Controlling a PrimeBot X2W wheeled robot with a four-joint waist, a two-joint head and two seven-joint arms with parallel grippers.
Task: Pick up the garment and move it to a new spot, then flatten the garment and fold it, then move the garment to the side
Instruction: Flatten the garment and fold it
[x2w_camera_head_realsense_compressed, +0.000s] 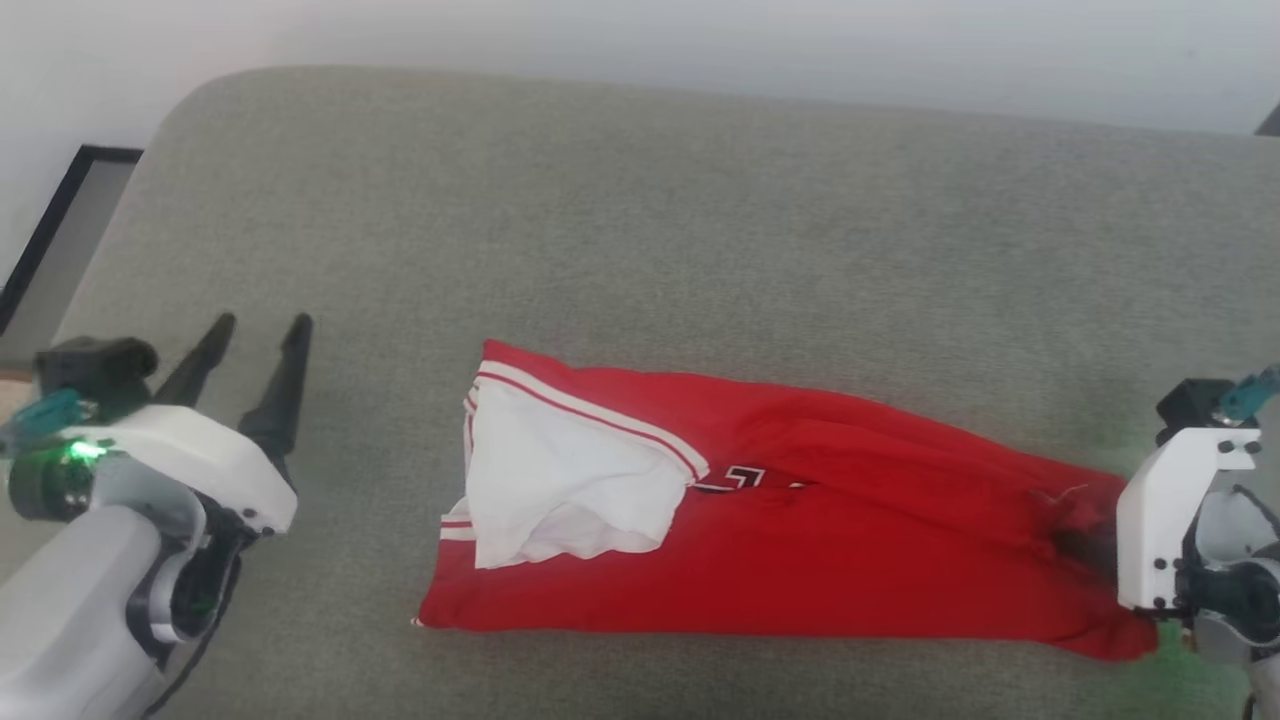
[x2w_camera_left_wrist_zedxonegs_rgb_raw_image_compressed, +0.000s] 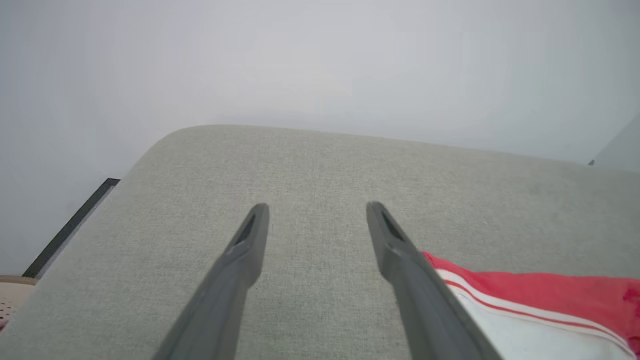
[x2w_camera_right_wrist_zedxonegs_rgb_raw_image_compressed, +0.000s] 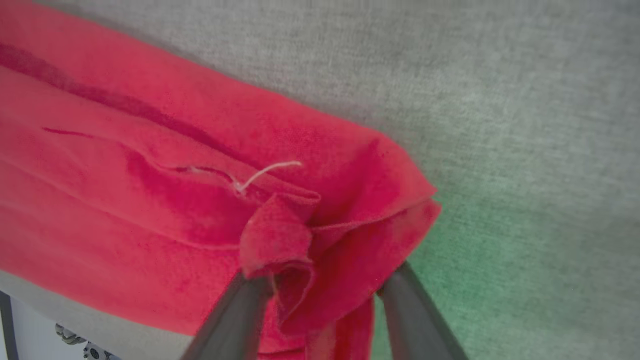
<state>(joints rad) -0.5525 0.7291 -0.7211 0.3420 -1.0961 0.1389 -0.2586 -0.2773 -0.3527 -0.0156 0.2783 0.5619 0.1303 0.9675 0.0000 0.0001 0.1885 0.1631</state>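
Note:
The garment (x2w_camera_head_realsense_compressed: 850, 540) lies folded lengthwise on the grey cushion (x2w_camera_head_realsense_compressed: 640, 220), red with a white sleeve (x2w_camera_head_realsense_compressed: 560, 480) on top at its left end and a bit of dark lettering showing. My left gripper (x2w_camera_head_realsense_compressed: 262, 325) hovers open to the left of it, apart from the cloth; in the left wrist view the open left gripper (x2w_camera_left_wrist_zedxonegs_rgb_raw_image_compressed: 316, 207) has the garment's striped edge (x2w_camera_left_wrist_zedxonegs_rgb_raw_image_compressed: 550, 295) beside its right finger. At the garment's right end, my right gripper (x2w_camera_right_wrist_zedxonegs_rgb_raw_image_compressed: 325, 274) straddles a bunched corner of the red garment (x2w_camera_right_wrist_zedxonegs_rgb_raw_image_compressed: 150, 175), fingers apart with cloth between them.
The grey cushion has a rounded far-left corner, with a pale wall behind it. A dark-framed panel (x2w_camera_head_realsense_compressed: 50, 220) stands off its left edge. Green light from the right wrist tints the fabric (x2w_camera_right_wrist_zedxonegs_rgb_raw_image_compressed: 475, 240) beside the garment's corner.

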